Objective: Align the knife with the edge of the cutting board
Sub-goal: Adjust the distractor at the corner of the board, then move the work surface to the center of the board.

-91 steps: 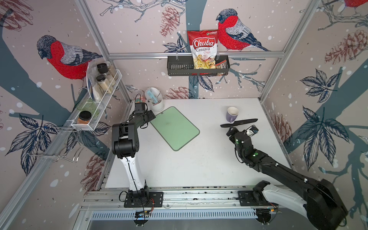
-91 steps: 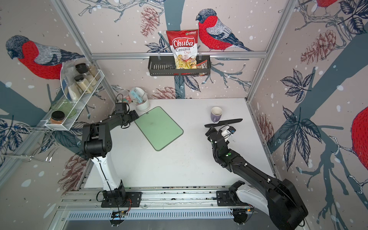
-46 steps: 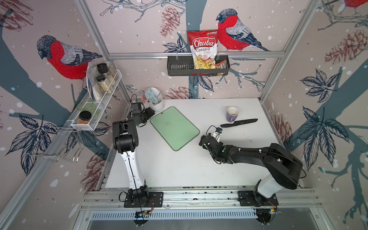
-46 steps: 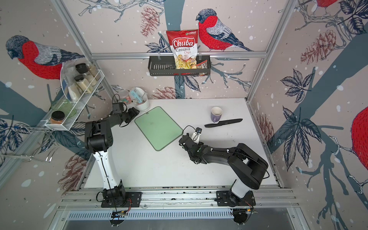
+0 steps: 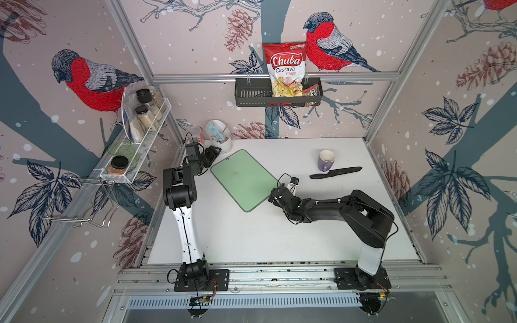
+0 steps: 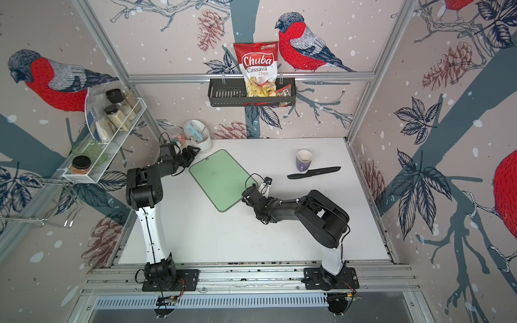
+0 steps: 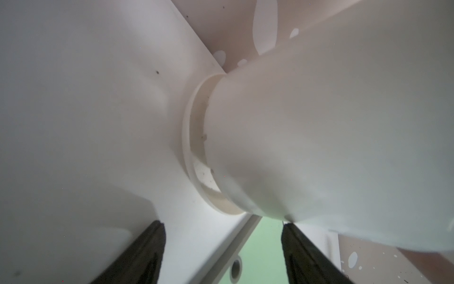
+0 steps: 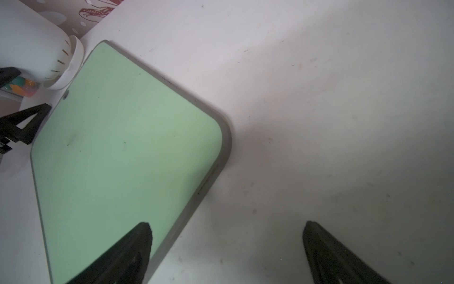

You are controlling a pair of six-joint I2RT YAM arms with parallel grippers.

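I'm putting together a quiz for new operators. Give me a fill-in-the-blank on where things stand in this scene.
The knife lies on the table beside the purple ____. The cutting board is pale ____. The right gripper, by the board's edge, holds nothing, and its jaws are ____.
Missing words: mug; green; open.

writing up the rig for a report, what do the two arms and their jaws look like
The left arm and right arm match: a white lower link on a black base joint, black upper links, thin black cables along them and a small camera at the wrist. The jaws are black wedges narrowing to blunt tips.
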